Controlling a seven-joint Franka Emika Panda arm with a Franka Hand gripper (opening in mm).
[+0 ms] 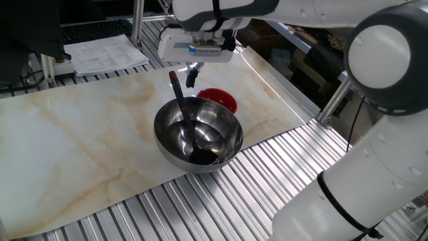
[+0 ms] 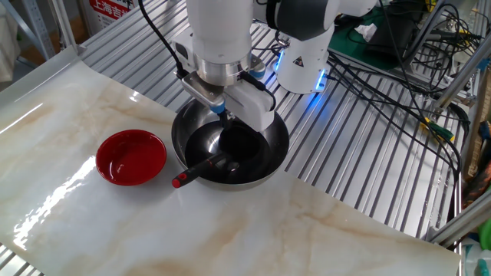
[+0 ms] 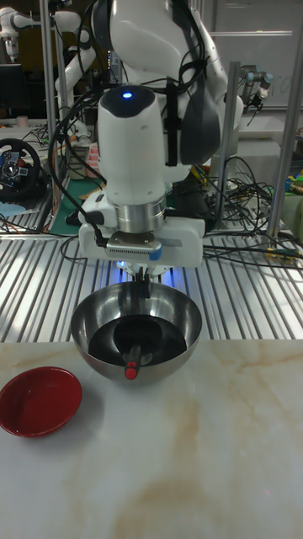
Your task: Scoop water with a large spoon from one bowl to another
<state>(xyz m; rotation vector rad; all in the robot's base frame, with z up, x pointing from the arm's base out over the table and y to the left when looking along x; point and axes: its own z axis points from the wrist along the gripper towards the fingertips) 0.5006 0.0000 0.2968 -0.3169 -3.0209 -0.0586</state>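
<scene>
The gripper's [image 1: 192,75] dark fingers [image 1: 190,78] hung empty above the big shiny steel bowl [image 1: 227,148], closed together. The long black ladle [image 1: 182,110] lay in that bowl, scoop in the water [image 2: 244,147], handle propped on the rim toward the small red bowl [image 2: 130,157], so a good grasp probably meant aligning squarely across the handle.

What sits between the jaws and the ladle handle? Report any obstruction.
Nothing visible blocks it. The gripper hangs above the steel bowl, apart from the ladle, whose handle leans on the bowl's rim with its red-tipped end sticking out. The red bowl sits off to the side.
</scene>
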